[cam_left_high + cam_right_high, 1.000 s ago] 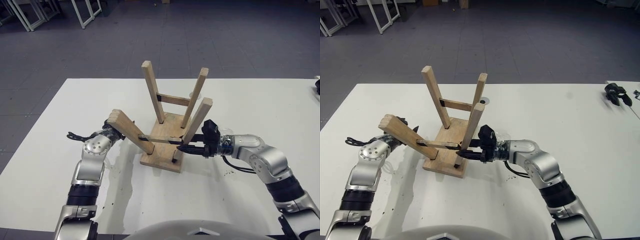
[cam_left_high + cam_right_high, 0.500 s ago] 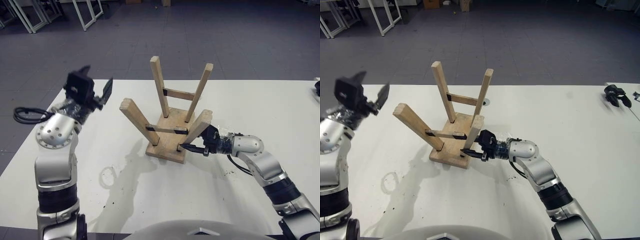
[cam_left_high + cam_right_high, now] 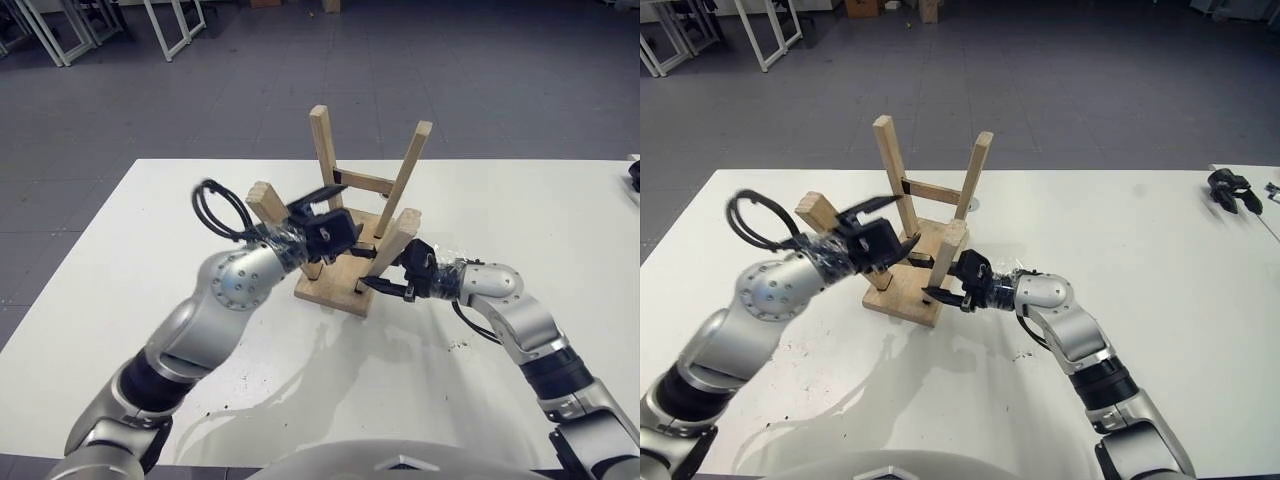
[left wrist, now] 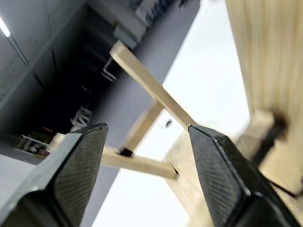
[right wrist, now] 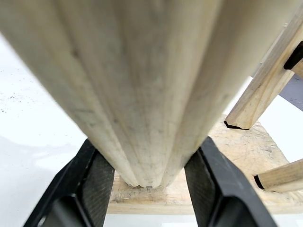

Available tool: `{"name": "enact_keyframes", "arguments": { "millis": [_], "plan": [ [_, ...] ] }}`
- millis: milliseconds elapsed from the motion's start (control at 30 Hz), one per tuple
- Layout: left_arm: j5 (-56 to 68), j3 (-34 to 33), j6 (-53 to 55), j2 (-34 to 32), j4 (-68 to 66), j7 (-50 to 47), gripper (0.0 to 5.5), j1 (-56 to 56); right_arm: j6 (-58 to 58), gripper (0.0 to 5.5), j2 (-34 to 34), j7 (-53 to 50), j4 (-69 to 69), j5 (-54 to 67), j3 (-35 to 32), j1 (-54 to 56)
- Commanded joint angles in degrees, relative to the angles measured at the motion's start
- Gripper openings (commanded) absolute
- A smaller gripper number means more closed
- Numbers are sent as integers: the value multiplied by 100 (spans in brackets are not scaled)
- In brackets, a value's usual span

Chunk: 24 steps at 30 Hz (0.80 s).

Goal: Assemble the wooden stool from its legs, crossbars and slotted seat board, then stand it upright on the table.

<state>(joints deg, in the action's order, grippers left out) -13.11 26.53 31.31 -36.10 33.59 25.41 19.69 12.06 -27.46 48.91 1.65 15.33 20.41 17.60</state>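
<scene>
The wooden stool lies upside down with its seat board [image 3: 325, 292] flat on the white table [image 3: 120, 260] and its legs pointing up. Two far legs [image 3: 325, 150] are joined by a crossbar [image 3: 365, 181]. My right gripper [image 3: 378, 287] is shut on the foot of the near right leg [image 3: 395, 235], low by the board; the right wrist view has its fingers [image 5: 90, 189] pressed on both sides of that leg [image 5: 142, 85]. My left gripper [image 3: 335, 212] is open, hovering by the near left leg [image 3: 265, 203] and the near crossbar. Its fingers [image 4: 75, 175] frame the far legs.
A black object [image 3: 1230, 190] lies at the table's far right edge. A small round disc [image 3: 968, 203] sits on the table behind the stool. A black cable loop [image 3: 215, 210] sticks up from my left forearm. Metal frames stand on the floor beyond the table.
My left arm swung from raised at the far left in to the stool, gripper still open. The near legs stand more upright. The right gripper stays shut on its leg.
</scene>
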Motion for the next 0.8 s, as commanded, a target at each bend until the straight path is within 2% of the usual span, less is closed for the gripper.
{"name": "enact_keyframes", "arguments": {
  "millis": [33,133,333,467,533,700,800],
  "plan": [
    [-412,277,-222,163,-492,-150,312,-403,698,202,-144,-13,-252,-492,294,-4],
    [-663,402,-386,200,-595,-40,312,-453,1194,202,-292,-102,-410,-909,590,190],
    [-1017,519,-188,145,-700,256,312,-745,1232,202,-781,-144,-810,-2062,1384,502],
    [-1094,501,-56,165,-754,340,312,-795,1296,202,-936,-133,-835,-2246,1697,407],
    [-1086,294,-199,232,-765,135,312,-775,1363,202,-896,-199,-660,-2073,1604,371],
    [-1011,-997,-1328,761,-481,-1165,312,30,1656,202,-346,-517,-100,-947,565,657],
    [-976,-1430,-1950,877,-352,-1433,312,420,1890,202,-53,-725,76,-679,193,952]
  ]
}}
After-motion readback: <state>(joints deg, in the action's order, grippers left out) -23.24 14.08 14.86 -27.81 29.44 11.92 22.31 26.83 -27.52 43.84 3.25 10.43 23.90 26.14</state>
